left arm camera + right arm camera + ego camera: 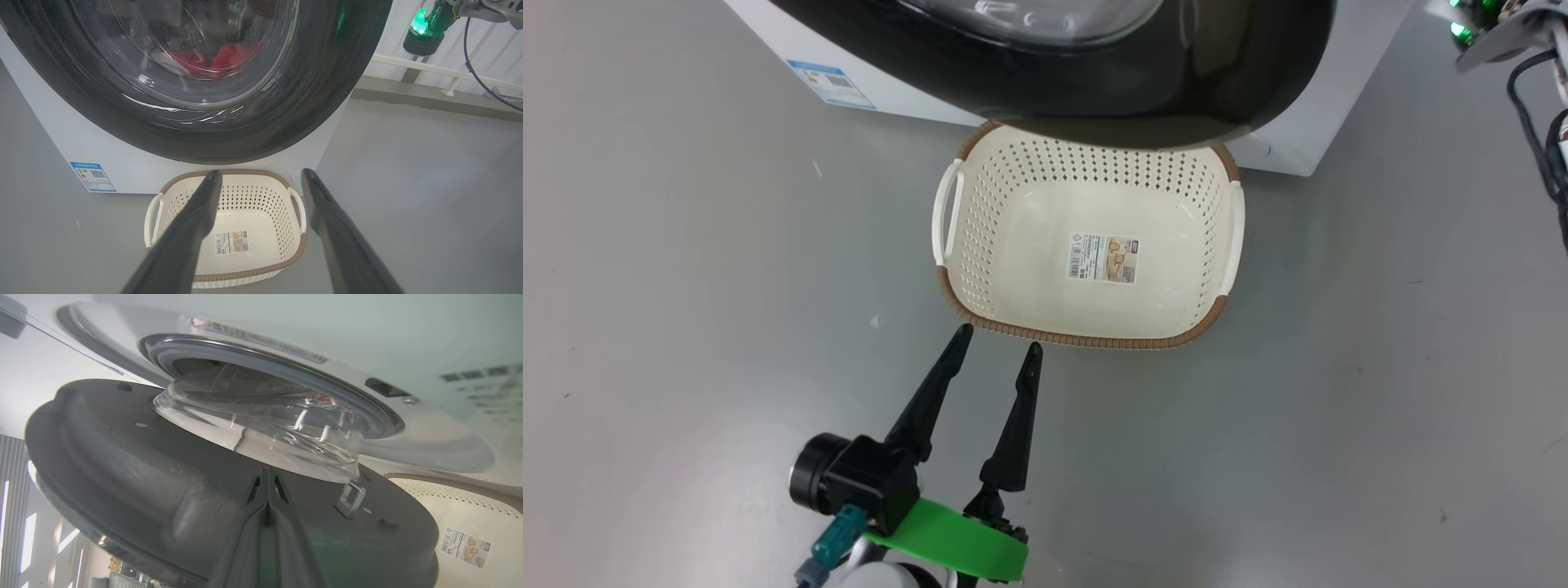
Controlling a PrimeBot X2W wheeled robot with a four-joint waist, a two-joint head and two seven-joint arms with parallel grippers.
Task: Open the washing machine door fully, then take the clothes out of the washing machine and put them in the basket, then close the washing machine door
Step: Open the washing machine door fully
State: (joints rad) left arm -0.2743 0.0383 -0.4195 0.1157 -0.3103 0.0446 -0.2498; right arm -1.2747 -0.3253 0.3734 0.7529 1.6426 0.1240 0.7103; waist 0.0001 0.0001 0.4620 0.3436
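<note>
While the washing machine door (122, 465) stands only partly swung out from the washing machine (49, 134), I record the first step as unfinished. The right gripper (267, 475) has its two fingers pressed together, holding nothing, with the tips lying against the door's dark inner face just below the glass bowl (253, 424). The left gripper (999, 336) hangs low over the floor (686, 286) with its fingers spread wide and empty, pointing at the near rim of the basket (1094, 339). The basket sits on the floor directly in front of the machine, holding nothing but its sticker (1103, 257), and the door's lower edge overhangs its far rim. The clothes (229, 55) are inside the drum, seen as red fabric through the glass. My main concern is that the right fingers have no hold on the door: they merely bear on a smooth surface, so they could slide toward the bowl or the latch hook (350, 498), and the door could swing back. A second concern is the door's sweep above the basket; I cannot tell the clearance, and a brush could shove the basket aside. Should the door stop short of full travel, I judge the bowl would obstruct any reach past the gasket (286, 371).
</note>
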